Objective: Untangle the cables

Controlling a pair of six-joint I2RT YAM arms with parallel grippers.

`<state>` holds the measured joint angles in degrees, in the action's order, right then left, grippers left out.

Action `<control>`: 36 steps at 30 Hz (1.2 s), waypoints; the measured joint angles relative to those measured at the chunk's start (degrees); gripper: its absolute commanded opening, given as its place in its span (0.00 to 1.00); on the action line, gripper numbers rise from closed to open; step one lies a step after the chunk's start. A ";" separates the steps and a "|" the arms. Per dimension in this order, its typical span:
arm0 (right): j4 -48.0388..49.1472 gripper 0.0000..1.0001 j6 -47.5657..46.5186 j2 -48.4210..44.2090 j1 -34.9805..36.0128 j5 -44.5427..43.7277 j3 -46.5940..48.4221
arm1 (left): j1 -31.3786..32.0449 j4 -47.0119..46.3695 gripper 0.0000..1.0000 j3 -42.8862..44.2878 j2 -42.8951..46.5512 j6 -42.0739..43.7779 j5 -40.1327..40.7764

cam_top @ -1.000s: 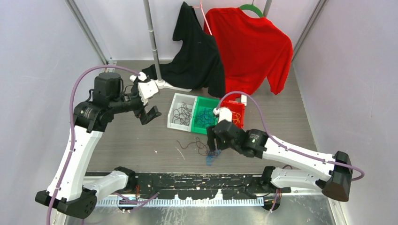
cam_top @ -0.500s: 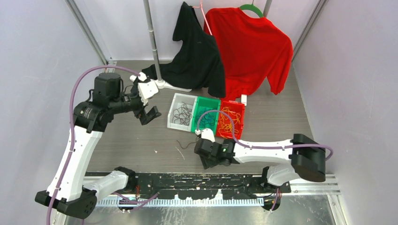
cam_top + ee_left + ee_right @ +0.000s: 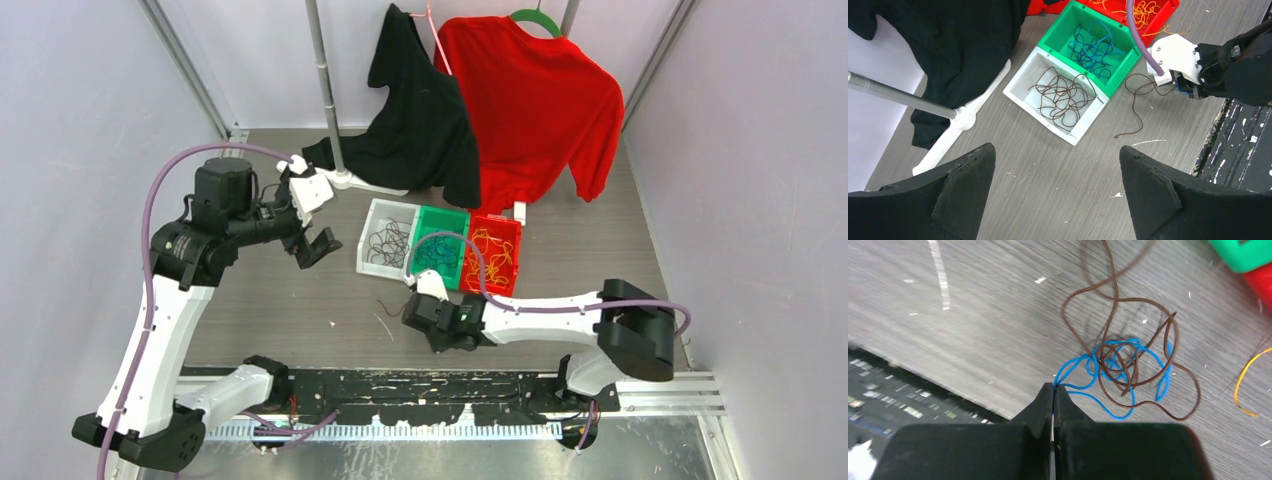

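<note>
Blue cable point(image 3: 1075, 361) pinched by low right gripper point(image 3: 1053, 386) (left gripper point(image 3: 1056, 148) raised, agape).

Blue cable point(image 3: 1120, 417) knotted through brown cable point(image 3: 1064, 315); loose loops lying flat.

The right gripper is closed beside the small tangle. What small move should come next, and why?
Probably draw the right gripper slowly away from the knot: it is shut on the blue cable, which loops through the brown cable.
</note>
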<state>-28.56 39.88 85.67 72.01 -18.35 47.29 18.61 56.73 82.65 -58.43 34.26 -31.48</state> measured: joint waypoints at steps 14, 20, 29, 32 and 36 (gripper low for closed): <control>5.53 0.01 -11.61 -18.32 -6.67 21.44 25.27 | -0.63 2.67 0.88 0.61 5.62 -6.51 -10.01; 12.09 0.01 -12.13 -15.52 -11.43 33.42 31.06 | -0.63 4.37 0.79 -2.14 9.27 -5.20 -17.59; 16.85 0.01 -11.02 -7.78 -12.90 46.18 32.30 | -0.63 2.19 0.58 -4.79 12.28 -1.62 -18.18; 17.75 0.01 -10.43 -6.86 -13.00 48.63 32.30 | -0.63 3.10 0.55 -5.44 12.83 1.97 -18.16; 18.99 0.01 -9.60 -6.38 -13.05 51.76 32.61 | -0.63 7.93 0.55 -5.29 12.13 6.91 -19.67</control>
<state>-9.56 30.28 79.29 58.96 33.41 79.90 17.98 64.66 77.36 -46.30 41.17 -51.16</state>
